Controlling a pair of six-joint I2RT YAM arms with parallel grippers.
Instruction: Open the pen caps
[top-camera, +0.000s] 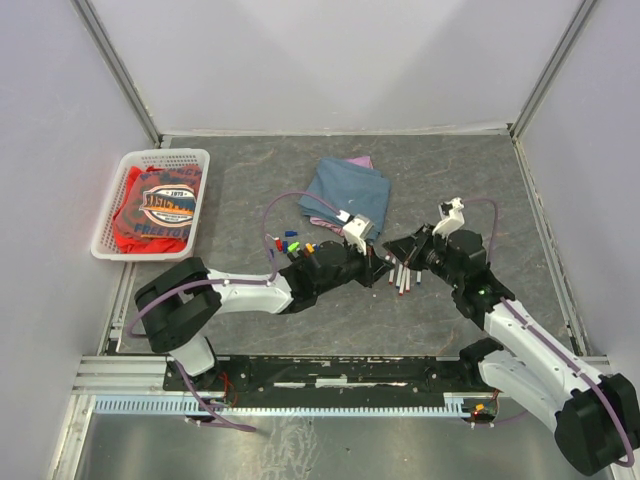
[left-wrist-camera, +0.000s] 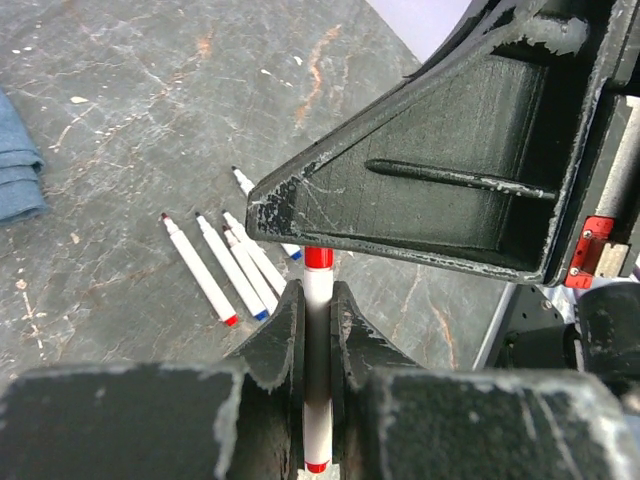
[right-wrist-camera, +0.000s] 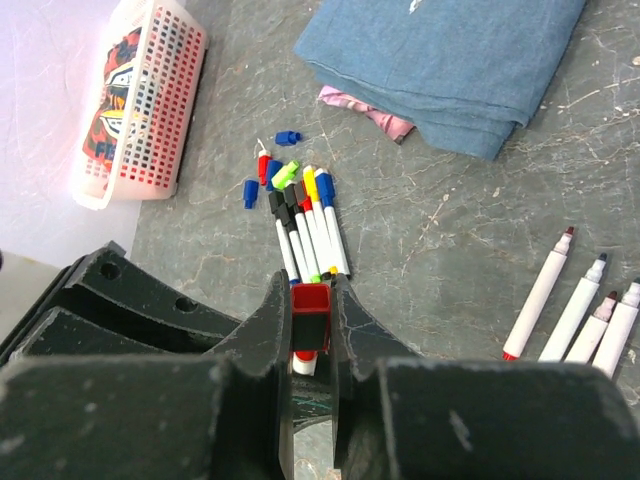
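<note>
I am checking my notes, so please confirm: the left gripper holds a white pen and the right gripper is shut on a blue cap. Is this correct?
Not fully. The cap in the right gripper is red, not blue; the right wrist view shows it. The left gripper does hold a white pen.

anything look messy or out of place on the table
Nothing looks damaged. Three loose blue caps lie scattered beside the cluster of capped pens, and a pink cloth pokes out askew from under the folded blue cloth.
</note>
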